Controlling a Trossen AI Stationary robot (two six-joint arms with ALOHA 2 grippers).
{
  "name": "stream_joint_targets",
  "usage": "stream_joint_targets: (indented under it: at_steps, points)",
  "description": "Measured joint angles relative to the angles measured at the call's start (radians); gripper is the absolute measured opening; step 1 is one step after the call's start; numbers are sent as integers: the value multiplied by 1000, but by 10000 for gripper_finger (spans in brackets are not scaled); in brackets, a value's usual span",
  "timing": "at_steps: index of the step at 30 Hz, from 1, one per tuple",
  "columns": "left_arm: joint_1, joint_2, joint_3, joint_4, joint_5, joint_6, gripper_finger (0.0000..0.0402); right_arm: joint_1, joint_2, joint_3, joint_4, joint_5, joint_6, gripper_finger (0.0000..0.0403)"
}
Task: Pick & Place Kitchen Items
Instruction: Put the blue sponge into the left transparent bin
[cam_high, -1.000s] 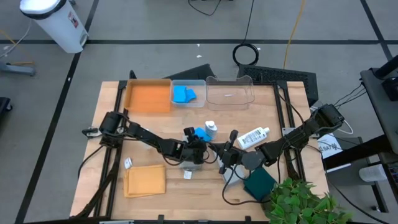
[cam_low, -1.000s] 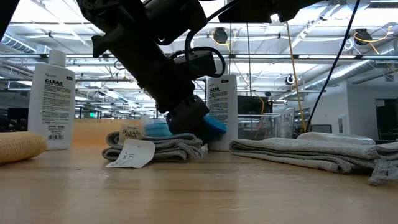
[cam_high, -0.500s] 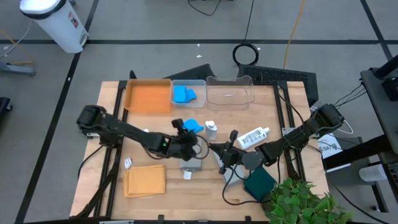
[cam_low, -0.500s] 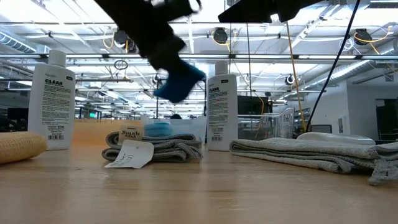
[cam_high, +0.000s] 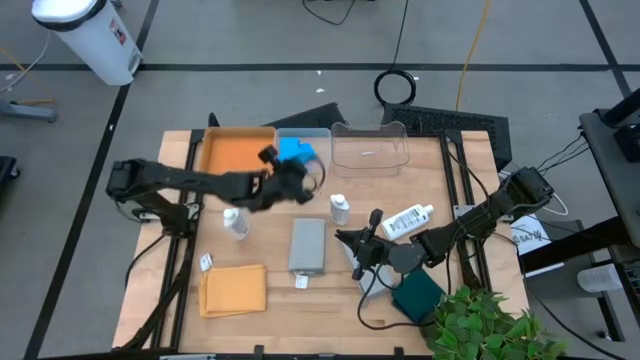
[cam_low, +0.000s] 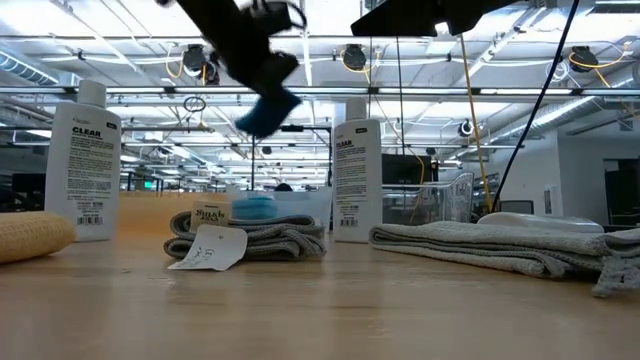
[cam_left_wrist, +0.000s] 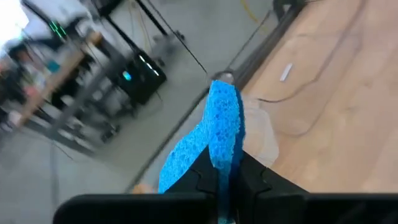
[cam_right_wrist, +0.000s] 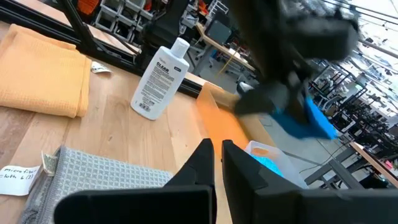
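Observation:
My left gripper (cam_high: 289, 168) is shut on a bright blue sponge (cam_left_wrist: 221, 124), raised high near the small clear bin (cam_high: 322, 160). That bin holds other blue sponges (cam_high: 294, 151). The held sponge also shows in the low view (cam_low: 262, 115) and the right wrist view (cam_right_wrist: 309, 124). Two white bottles stand upright (cam_high: 235, 222) (cam_high: 340, 208), and one lies on its side (cam_high: 408, 220). A folded grey cloth (cam_high: 308, 245), an orange cloth (cam_high: 233, 290) and a dark green cloth (cam_high: 418, 295) lie flat. My right gripper (cam_high: 362, 250) waits shut, high beside the grey cloth. My left gripper pinches the sponge between its two fingers, one on each broad face, near one end (cam_left_wrist: 219, 157). The rest of the sponge stands out beyond the fingertips. It is lifted clear of the table.
An orange tray (cam_high: 238, 155) and a larger clear bin (cam_high: 370, 150) stand along the far edge beside the small bin. A second grey cloth (cam_low: 490, 245) lies under my right arm. A leafy plant (cam_high: 485, 325) is at the near right corner.
My left gripper has risen from the table's middle with the blue sponge. It has gone toward the far edge, up to the small clear bin. The sponge is lifted clear. The arm no longer covers the grey cloth and the left bottle.

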Motion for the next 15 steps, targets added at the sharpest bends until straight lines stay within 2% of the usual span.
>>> stream_joint_targets:
  at_steps: [5, 9, 12, 15]
  points:
    - [189, 78, -1, 97, 208, -12, 10, -2, 0, 0, 0, 0, -5, 4]
    - [286, 162, 0, 182, 374, -16, 20, -7, 0, 0, -4, 0, -6, 4]
    - [319, 217, -2, 220, 445, -16, 20, -11, 0, 0, -4, 0, -6, 4]
    - [329, 244, -1, 235, 465, -2, 29, -14, 0, 0, -8, 1, 0, 4]
